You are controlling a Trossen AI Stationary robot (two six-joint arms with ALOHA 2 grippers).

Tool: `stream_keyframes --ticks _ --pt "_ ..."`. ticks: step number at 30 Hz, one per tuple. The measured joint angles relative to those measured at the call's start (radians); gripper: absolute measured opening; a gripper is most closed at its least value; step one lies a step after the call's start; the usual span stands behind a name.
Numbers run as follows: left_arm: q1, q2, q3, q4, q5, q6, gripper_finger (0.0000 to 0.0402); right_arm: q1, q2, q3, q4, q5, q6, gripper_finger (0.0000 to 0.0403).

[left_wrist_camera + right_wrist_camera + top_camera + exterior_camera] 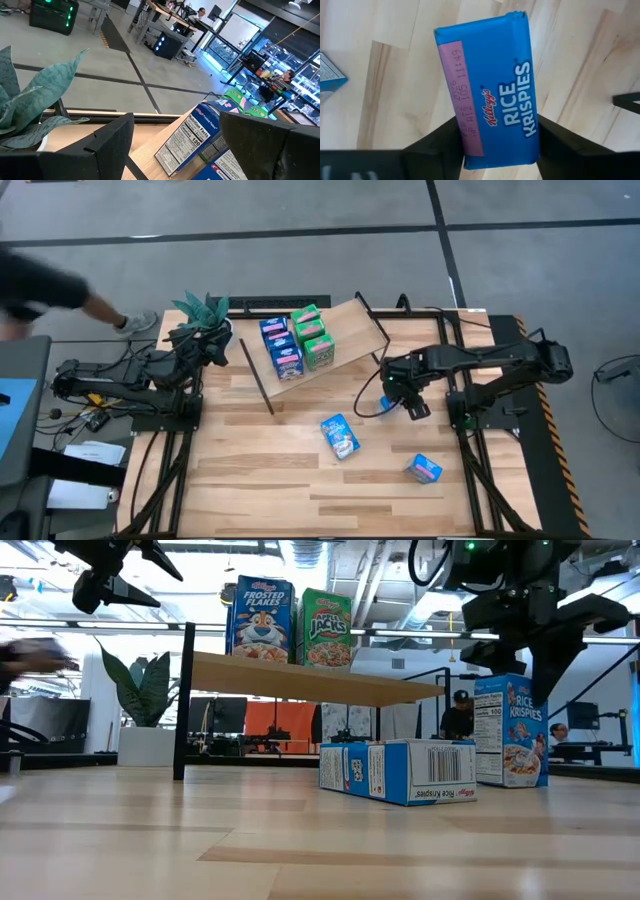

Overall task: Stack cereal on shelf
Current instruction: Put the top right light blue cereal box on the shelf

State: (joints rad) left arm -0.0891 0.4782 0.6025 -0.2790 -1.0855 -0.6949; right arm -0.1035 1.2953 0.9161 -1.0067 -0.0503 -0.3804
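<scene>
Partway: six blue and green cardboard cereal boxes (pixel 297 340) on tilted wooden shelf (pixel 352 326); one flat on desk (pixel 250 470). Right gripper (pixel 497 142) closing around upright blue Rice Krispies box (pixel 487 87); left gripper (pixel 175 145) open, idle.

Six small cardboard cereal boxes (pixel 297 340), blue and green, stand upright together on the tilted light wooden shelf (pixel 350 325). One blue box lies flat on the bench, two others stand upright.
</scene>
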Motion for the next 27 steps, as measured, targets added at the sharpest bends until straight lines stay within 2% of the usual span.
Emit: stream_keyframes --ticks 7,15,22,27 --pt "0.000 0.000 0.000 0.000 0.000 -0.008 0.0283 -0.011 -0.023 0.051 -0.057 -0.016 -0.063 0.0174" --pt "0.000 0.000 0.000 0.000 0.000 -0.010 0.0283 -0.031 -0.048 0.284 -0.148 0.054 -0.198 0.0167" --pt "0.000 0.000 0.000 0.000 0.001 -0.010 0.0283 -0.150 -0.044 0.475 -0.153 0.157 -0.350 0.0167" --pt "0.000 0.000 0.000 0.000 0.001 -0.010 0.0283 -0.264 -0.009 0.555 -0.084 0.162 -0.427 0.0167"
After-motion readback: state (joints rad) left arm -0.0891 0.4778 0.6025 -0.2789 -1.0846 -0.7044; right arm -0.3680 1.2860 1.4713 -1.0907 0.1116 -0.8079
